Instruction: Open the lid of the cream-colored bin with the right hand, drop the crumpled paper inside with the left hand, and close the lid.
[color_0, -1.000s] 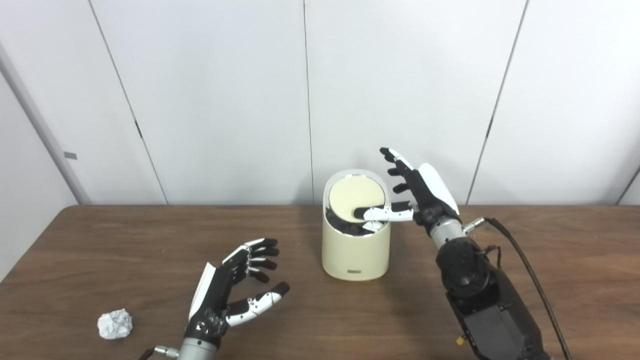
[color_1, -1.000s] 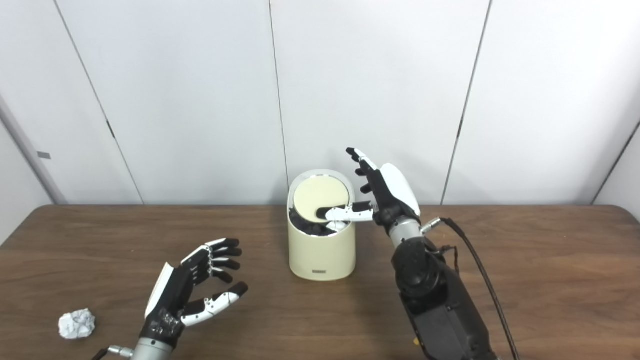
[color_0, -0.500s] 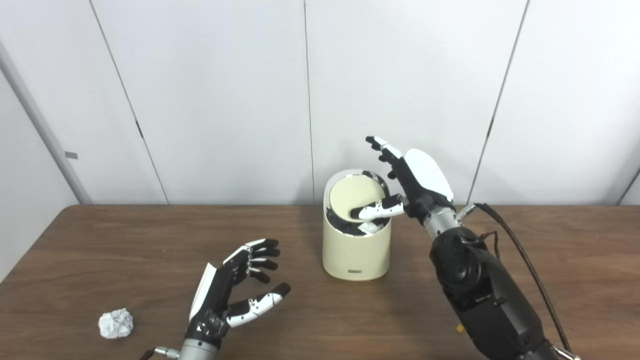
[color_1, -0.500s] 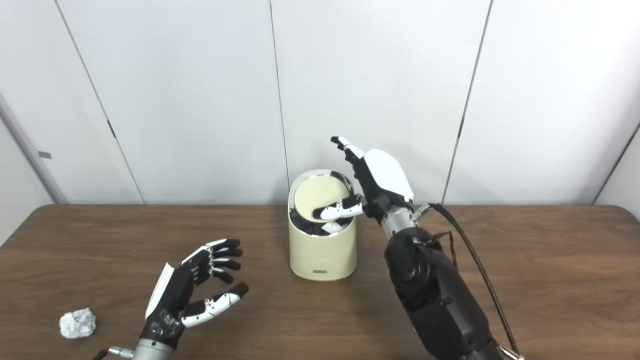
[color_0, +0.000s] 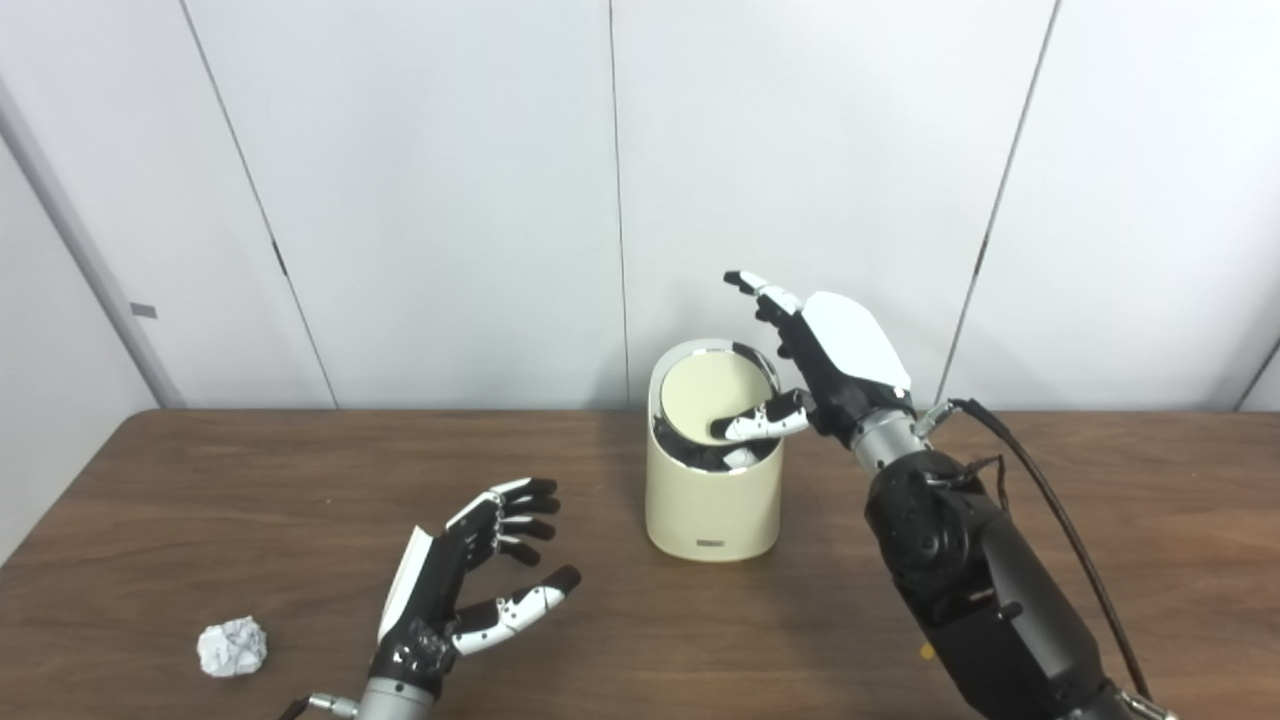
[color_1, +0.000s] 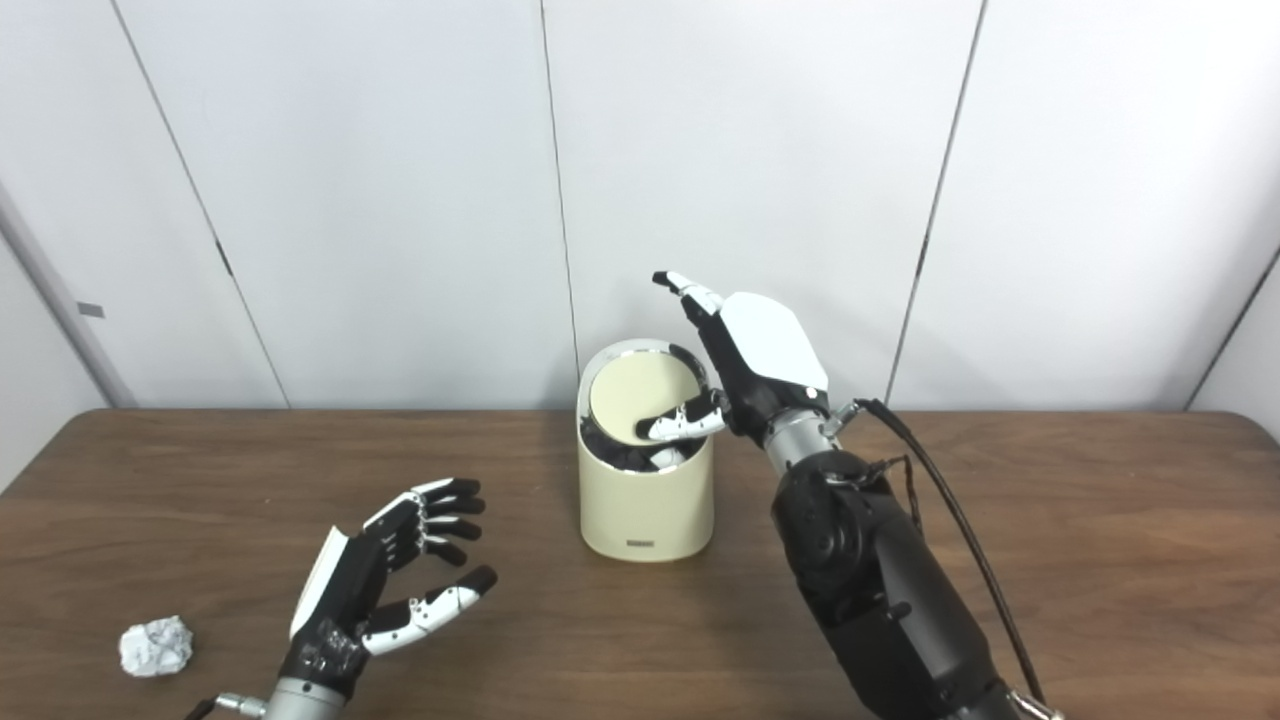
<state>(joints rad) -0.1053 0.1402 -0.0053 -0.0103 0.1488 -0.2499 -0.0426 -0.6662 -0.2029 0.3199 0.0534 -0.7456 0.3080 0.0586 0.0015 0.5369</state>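
The wooden counter (color_0: 250, 480) carried every item under review. The cream-colored bin (color_0: 712, 500) stood upright near the back centre. Its round lid (color_0: 708, 395) sat tilted inside the rim, with dark contents and a small white scrap visible in the gap at the front. The lid appeared rigid and smooth, and pivoted rather than loose; in my judgement it is best worked by pressing or hooking at its edge, not by pinching its face, where a fingertip could slide.

The right hand (color_0: 835, 360) was at the bin's right rim, fingers extended and apart above it, thumb laid on the front part of the lid. It grasped nothing.

The left hand (color_0: 470, 570) hovered over the counter left of the bin, fingers loosely curled and spread, empty.

The crumpled paper (color_0: 232, 647) lay on the counter near the front left, apart from the left hand. It looked light, soft and compressible; a gentle enclosing grasp around its bulk should suffice, though it could skid when touched.
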